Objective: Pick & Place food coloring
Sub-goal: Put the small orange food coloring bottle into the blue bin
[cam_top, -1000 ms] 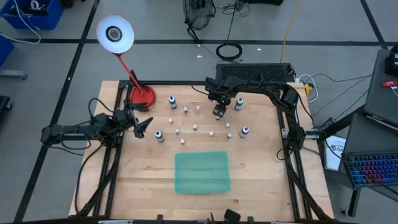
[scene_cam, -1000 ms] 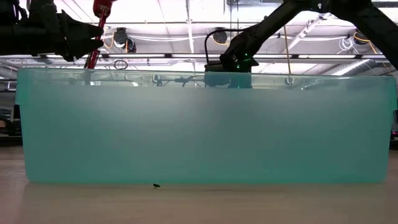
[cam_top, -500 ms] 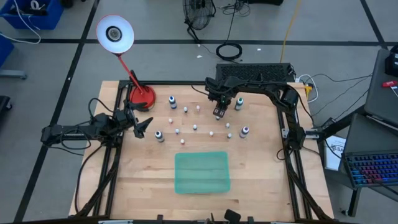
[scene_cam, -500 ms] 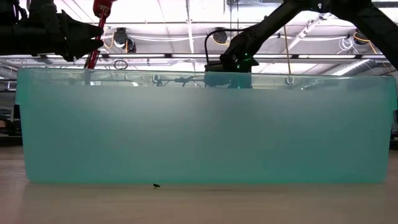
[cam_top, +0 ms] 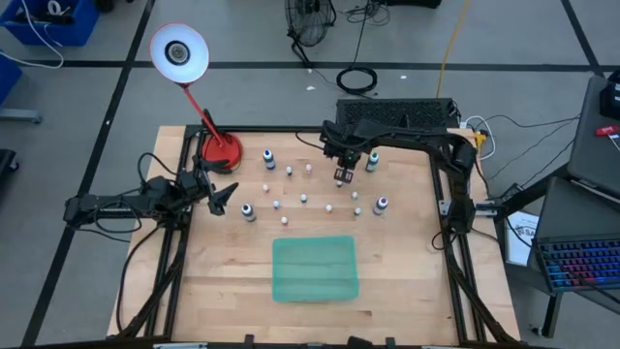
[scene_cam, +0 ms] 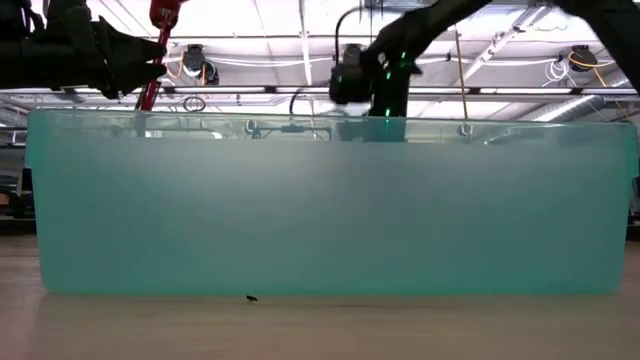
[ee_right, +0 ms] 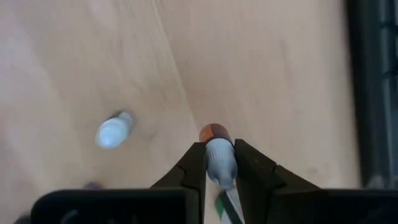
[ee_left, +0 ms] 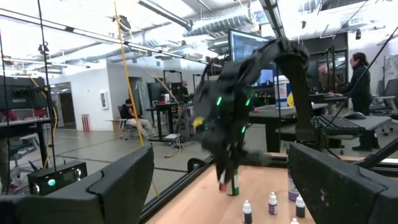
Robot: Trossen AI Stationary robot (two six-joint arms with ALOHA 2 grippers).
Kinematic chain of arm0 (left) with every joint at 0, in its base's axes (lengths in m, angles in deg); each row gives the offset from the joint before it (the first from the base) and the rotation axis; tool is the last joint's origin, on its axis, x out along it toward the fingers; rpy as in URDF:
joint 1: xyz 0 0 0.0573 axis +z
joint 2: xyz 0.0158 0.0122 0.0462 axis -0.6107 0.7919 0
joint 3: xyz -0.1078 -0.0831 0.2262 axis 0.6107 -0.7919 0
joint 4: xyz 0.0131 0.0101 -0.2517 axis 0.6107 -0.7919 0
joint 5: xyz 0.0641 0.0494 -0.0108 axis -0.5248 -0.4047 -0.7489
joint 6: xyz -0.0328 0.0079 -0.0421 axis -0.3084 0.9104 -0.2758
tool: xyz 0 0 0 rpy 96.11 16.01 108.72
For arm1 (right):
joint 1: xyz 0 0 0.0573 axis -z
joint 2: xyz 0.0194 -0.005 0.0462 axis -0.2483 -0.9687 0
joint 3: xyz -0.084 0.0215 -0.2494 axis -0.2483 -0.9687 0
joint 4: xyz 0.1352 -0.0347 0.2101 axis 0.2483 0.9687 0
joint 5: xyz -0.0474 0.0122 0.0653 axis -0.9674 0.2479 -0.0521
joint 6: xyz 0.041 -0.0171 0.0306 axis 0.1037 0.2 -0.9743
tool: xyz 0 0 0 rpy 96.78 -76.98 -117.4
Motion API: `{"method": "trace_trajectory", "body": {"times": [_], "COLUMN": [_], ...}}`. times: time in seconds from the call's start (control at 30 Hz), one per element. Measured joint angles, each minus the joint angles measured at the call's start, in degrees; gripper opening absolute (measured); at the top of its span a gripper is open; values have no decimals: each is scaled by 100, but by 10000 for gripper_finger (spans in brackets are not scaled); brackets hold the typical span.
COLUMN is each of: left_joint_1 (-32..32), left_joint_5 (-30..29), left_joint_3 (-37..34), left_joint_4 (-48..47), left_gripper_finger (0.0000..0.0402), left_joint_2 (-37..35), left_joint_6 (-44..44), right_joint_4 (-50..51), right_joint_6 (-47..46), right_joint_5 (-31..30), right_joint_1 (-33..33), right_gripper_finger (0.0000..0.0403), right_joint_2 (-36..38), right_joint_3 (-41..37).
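My right gripper [cam_top: 341, 177] hangs over the far middle of the table, shut on one small food coloring bottle [ee_right: 216, 149] with a white cap and an orange-red body. Several more small white-capped bottles stand on their bases around it, such as one [cam_top: 268, 158] to its left, one [cam_top: 382, 206] nearer the right edge and one [ee_right: 115, 132] just beside it. A teal bin [cam_top: 315, 269] sits toward the near edge. My left gripper [cam_top: 229, 197] waits open at the table's left side, nothing between its fingers. My right gripper pinches the bottle's white cap end [ee_right: 219, 167] between its two fingers [ee_right: 194, 169]. The fingers come from above, pointing down. The bottle hangs upright below them, its orange-red body [ee_right: 213, 132] toward the table; I cannot tell how far it is clear of the wood.
A red desk lamp [cam_top: 219, 149] stands at the far left corner. The teal bin's wall [scene_cam: 320, 200] fills the low view and hides the tabletop behind it. Bare wood lies to the left and right of the bin.
My right gripper has risen: in the low view its wrist now stands higher above the bin's rim than before, and it is blurred by motion. The bottle has gone up with it.
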Motion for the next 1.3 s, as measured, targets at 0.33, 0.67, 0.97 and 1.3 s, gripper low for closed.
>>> {"method": "trace_trajectory", "body": {"times": [0.33,0.67,0.97,1.3], "left_joint_1": [1,2,1,2], "left_joint_5": [0,0,1,0], "left_joint_3": [0,0,0,0], "left_joint_4": [0,-3,-9,-11], "left_gripper_finger": [365,365,365,365], "left_joint_2": [-1,-2,-2,-2], "left_joint_6": [0,0,0,0], "right_joint_4": [-65,-160,781,1146], "right_joint_6": [-448,-1567,-1597,-1923], "right_joint_5": [-682,-830,-169,-69], "right_joint_1": [-1882,-4016,-4336,-4303], "right_gripper_finger": [46,46,46,46], "right_joint_2": [1480,934,-993,-2095], "right_joint_3": [7,672,2674,2659]}}
